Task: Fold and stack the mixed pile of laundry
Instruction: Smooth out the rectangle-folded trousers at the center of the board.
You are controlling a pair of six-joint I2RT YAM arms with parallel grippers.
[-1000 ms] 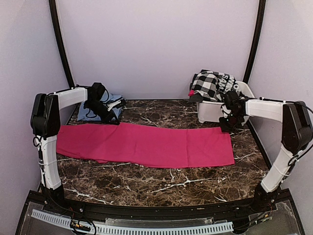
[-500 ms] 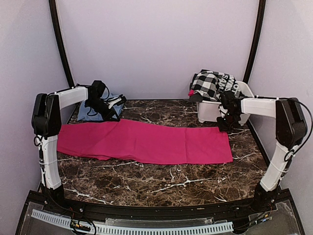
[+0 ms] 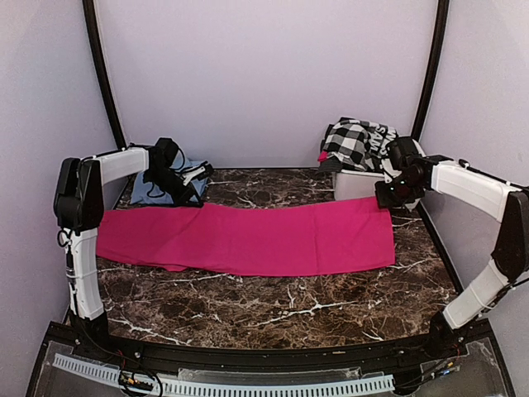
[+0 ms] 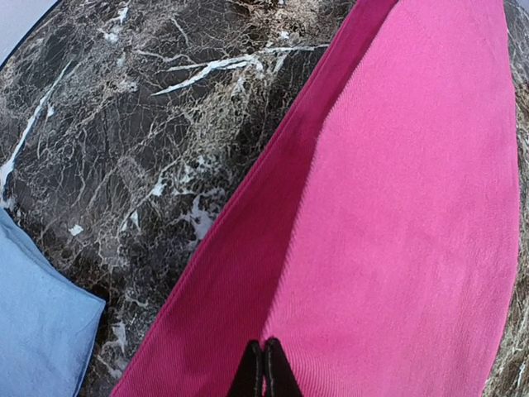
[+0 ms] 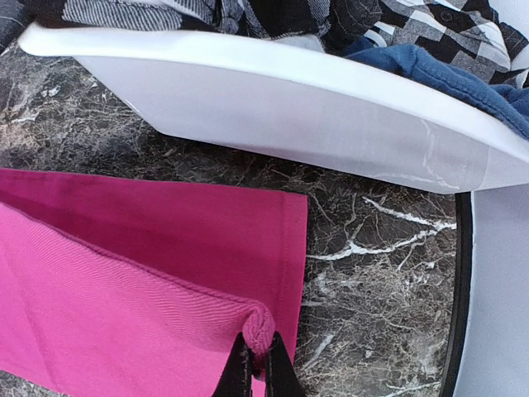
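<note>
Pinching the magenta cloth (image 3: 248, 240) along its far edge. The left gripper (image 4: 265, 370) is clenched at 10 o'clock, apparently on the cloth. The right gripper (image 5: 256, 368) is clenched on a bunched fold of the top layer at 2 o'clock, with a second layer under it. The cloth lies as a long band across the marble table (image 3: 289, 306), 9 to 3. The two-point hold likely keeps the edge taut and square for the next fold. The checked garment (image 3: 355, 141) waits in the white tub (image 5: 289, 99) at 1 o'clock. The light-blue piece (image 4: 33, 331) sits at 10 o'clock.
</note>
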